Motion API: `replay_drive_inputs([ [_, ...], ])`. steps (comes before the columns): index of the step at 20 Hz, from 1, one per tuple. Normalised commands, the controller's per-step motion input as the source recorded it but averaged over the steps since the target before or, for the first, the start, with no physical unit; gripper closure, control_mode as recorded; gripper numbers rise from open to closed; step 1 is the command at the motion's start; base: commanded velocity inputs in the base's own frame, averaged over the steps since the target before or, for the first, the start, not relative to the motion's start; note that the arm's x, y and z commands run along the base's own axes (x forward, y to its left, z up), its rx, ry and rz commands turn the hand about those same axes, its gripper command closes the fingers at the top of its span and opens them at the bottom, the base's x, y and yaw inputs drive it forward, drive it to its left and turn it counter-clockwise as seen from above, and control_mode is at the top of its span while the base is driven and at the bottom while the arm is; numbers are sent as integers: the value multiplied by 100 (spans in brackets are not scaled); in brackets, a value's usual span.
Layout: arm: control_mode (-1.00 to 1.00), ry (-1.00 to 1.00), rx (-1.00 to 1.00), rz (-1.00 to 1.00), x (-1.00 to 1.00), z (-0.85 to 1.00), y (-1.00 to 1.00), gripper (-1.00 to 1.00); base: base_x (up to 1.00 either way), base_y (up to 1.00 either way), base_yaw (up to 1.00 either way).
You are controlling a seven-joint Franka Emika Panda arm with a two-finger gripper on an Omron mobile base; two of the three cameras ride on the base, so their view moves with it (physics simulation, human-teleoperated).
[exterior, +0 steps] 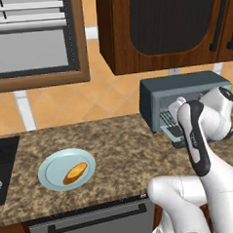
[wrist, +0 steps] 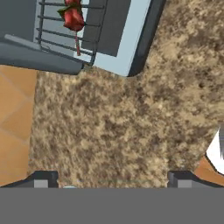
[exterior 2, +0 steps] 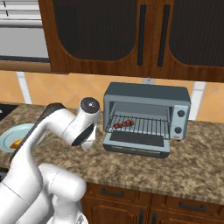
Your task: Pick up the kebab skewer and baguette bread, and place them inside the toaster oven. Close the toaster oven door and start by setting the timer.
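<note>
- Left base view: the baguette bread (exterior: 75, 173) lies on a pale blue plate (exterior: 51, 166) at about 8 o'clock in the picture, on the speckled stone counter (exterior: 125, 142)
- Same view: the toaster oven (exterior: 158, 94) stands at 3 o'clock against the tiled wall, well apart from the plate; the white arm crosses in front of it and hides much of its mouth and the lowered toaster oven door (exterior: 173, 131)
- Right base view: the toaster oven sits at centre, door dropped flat toward the counter edge, light control panel (exterior 2: 180, 119) with knobs on its right side
- Right base view: the kebab skewer (exterior 2: 123, 124) rests on the wire rack (exterior 2: 144, 126), toward the left part of the cavity
- Right base view: the plate's rim peeks out at 9 o'clock behind the arm, a sliver of orange bread on it
- Hand view: the gripper (wrist: 111, 180) looks down on bare counter; its two dark fingertips (wrist: 42, 179) stand far apart at 6 o'clock with nothing between them
- Hand view: at 11 o'clock the red skewer chunks lie on the rack, with the open door beside them at 12 o'clock
</note>
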Motion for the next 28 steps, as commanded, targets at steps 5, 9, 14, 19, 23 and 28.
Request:
replay_drive_inputs([
  [5, -100, 10, -16, 24, -8, 25, 100, -100, 0, 0, 0],
  [9, -100, 7, -18, 28, 0, 18, 100, -100, 0, 0, 0],
  [14, -100, 7, -14, 23, 16, 2, 100, -100, 0, 0, 0],
  [19, -100, 15, -2, 16, 55, 0, 98, -100, 0, 0, 0],
  [23, -100, 5, 0, 9, 43, -25, 86, -100, 0, 0, 0],
  [28, -100, 4, -1, 3, 6, -54, 75, -100, 0, 0, 0],
])
